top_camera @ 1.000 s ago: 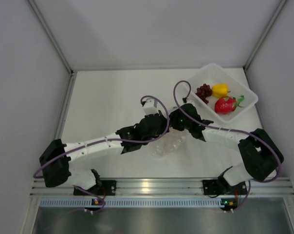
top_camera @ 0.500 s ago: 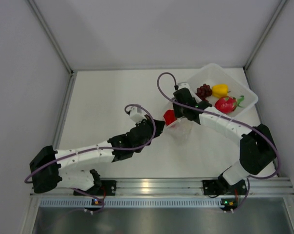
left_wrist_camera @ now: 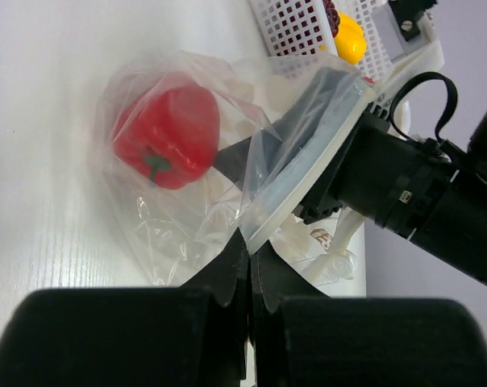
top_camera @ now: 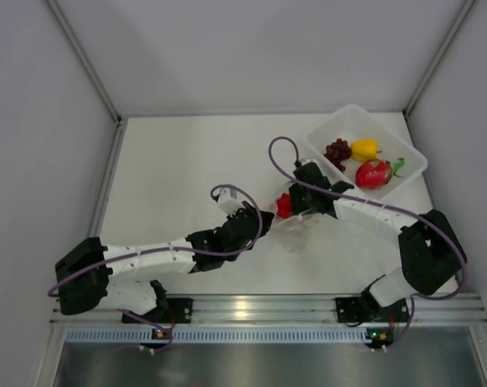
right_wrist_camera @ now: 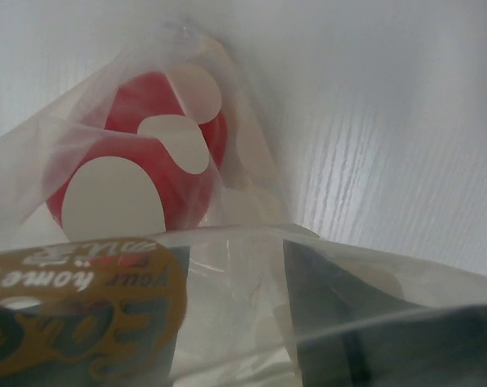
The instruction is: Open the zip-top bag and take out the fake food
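the zip-top bag (top_camera: 296, 234) is being held up off the desk (top_camera: 179, 169) near its middle, between the two arms and a little to the right of centre. its zip strip (left_wrist_camera: 304, 165) is being gripped at one end by the left gripper (left_wrist_camera: 248, 254), whose jaws are being pressed together on the plastic, as is being shown by the left wrist view. the other end of the strip is being met by the right gripper (top_camera: 298, 203), which is being covered by a fold of the bag; its jaws are apart, not clamped on the plastic.

the red pepper (left_wrist_camera: 169, 133) is being kept inside the bag, at the end farthest from the strip, with its green stem being turned toward the left wrist camera. in the right wrist view it is being seen through crinkled plastic printed with white ovals, beside a gold label (right_wrist_camera: 74, 310).

the rest of the fake food is being kept in the white basket (top_camera: 389, 133) at the far right of the desk: the grape bunch (top_camera: 337, 151) on the left, the yellow pepper (top_camera: 364, 148) just beside it, and the pink-red fruit (top_camera: 373, 173) nearer.
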Robot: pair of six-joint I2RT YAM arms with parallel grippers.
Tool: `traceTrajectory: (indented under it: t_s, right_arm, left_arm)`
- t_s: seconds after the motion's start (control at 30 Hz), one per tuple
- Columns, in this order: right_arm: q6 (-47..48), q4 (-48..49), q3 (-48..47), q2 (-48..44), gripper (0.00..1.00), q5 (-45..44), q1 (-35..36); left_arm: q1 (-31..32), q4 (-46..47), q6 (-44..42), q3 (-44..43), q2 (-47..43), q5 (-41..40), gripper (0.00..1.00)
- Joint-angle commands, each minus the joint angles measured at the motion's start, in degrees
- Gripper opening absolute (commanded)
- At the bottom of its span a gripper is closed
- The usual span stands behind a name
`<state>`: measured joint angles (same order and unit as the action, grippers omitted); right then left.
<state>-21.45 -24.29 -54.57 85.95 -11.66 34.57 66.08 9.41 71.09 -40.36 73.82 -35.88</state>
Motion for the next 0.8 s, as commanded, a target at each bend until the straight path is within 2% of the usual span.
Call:
traceTrajectory:
  t_s: [0.0,0.17,0.3,0.47,0.77]
  right_arm:
    - [-9.04,10.31,1.74,-4.91,0.52,1.72,-2.75]
    - [-14.66,15.84,4.72,-8.87,0.53,2.25,-2.84]
    - [-18.79,20.16,6.05,-10.10,0.53,7.34,-2.75]
    - [-22.92,19.64,4.47,-5.89,0.56,4.63,-2.14]
    - [-29.78,27.10,5.00,1.23,0.59,4.63,-1.08]
  left_arm:
    - [0.54,-3.08,0.98,1.69,-0.52,-2.27,0.00]
    - [0.54,-3.08,0.80,2.21,-0.78,-2.62,0.00]
    - [0.54,-3.08,0.80,1.87,-0.43,-2.97,0.00]
    - [0.54,-3.08,0.80,1.25,0.44,-2.79,0.00]
    - [0.54,-3.08,0.98,1.42,1.94,-2.62,0.00]
